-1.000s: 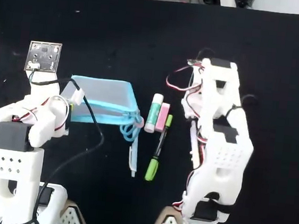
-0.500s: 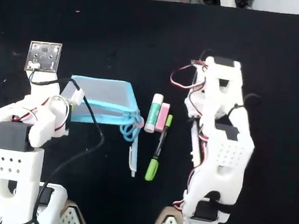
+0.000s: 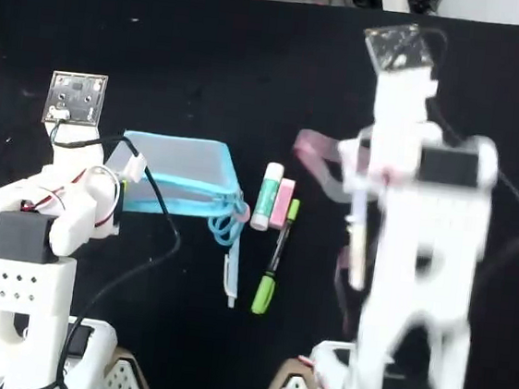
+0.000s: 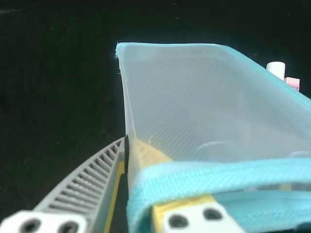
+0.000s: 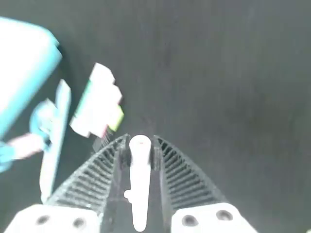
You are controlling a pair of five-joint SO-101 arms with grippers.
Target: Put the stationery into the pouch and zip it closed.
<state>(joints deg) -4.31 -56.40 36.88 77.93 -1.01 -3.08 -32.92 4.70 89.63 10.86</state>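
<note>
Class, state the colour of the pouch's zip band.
Light blue, on the pouch; clearest in the left wrist view.

Left claw [image 3: 127, 183] on pouch [image 3: 180, 169] edge. Beyond pouch from claw: glue stick [image 3: 267, 195], eraser [image 3: 283, 203], green marker [image 3: 273, 261], blue-white pen [image 3: 230, 280]. Right arm [image 3: 428, 222] blurred.

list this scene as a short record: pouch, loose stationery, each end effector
pouch: teal mesh, on the table, one end clamped
left end effector: shut on pouch
right end effector: raised over table, shut on white pen
loose on table: glue stick, pink eraser, green highlighter, blue-white pen, all beside pouch
</note>
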